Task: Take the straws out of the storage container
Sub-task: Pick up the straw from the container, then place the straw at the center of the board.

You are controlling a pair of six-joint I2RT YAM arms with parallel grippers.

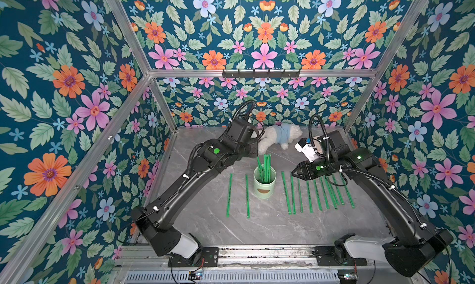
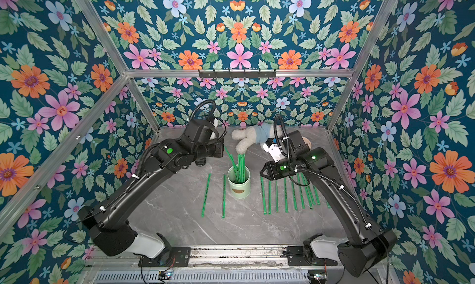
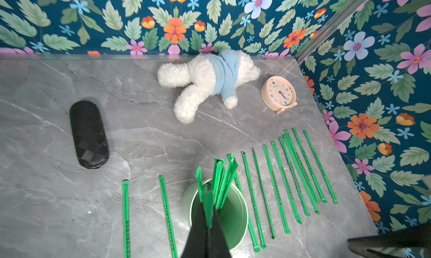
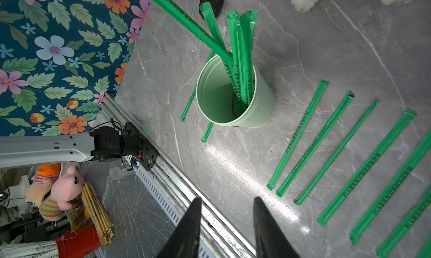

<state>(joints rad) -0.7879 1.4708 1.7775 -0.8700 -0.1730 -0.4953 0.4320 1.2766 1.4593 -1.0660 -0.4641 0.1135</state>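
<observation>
The storage container, a pale mint cup with a brown oval mark, stands upright mid-table. Several green straws lean inside it. My left gripper is above the cup's rim, shut on one straw that slants up out of the cup. My right gripper hovers open, with nothing between its fingers, to the right of the cup. Two straws lie flat left of the cup and several lie in a row to its right.
A white plush toy in a blue top lies at the back. A beige clock stands at the back right and a black oval case at the back left. Floral walls close in three sides.
</observation>
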